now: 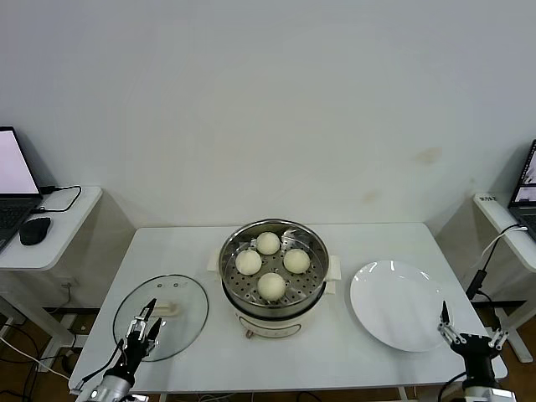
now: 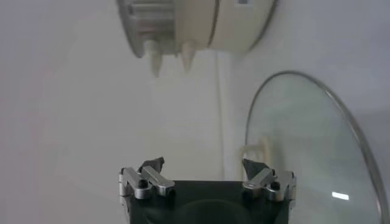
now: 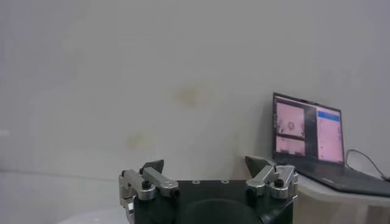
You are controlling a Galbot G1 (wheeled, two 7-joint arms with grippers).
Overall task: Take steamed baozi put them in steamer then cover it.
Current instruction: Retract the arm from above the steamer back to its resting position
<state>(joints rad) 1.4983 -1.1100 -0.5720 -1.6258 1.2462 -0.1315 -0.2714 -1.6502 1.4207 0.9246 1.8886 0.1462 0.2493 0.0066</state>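
Observation:
Several creamy-white baozi [image 1: 270, 286] lie on the perforated tray inside the steel steamer [image 1: 230, 260] at the table's middle; the plate [image 1: 399, 304] to its right is bare. The glass cover [image 1: 182, 295] with its cream handle [image 1: 168, 309] lies flat on the table left of the steamer. My left gripper [image 1: 147, 322] is open and empty over the cover's near edge; its wrist view shows the cover [image 2: 311, 152] and the steamer's cream base [image 2: 201, 27]. My right gripper [image 1: 469, 333] is open and empty at the table's front right corner, beside the plate.
A side table at the left holds a laptop [image 1: 12, 180] and a black mouse [image 1: 34, 229]. Another laptop [image 3: 308, 134] stands on a side table at the right, with a cable [image 1: 486, 260] hanging from it.

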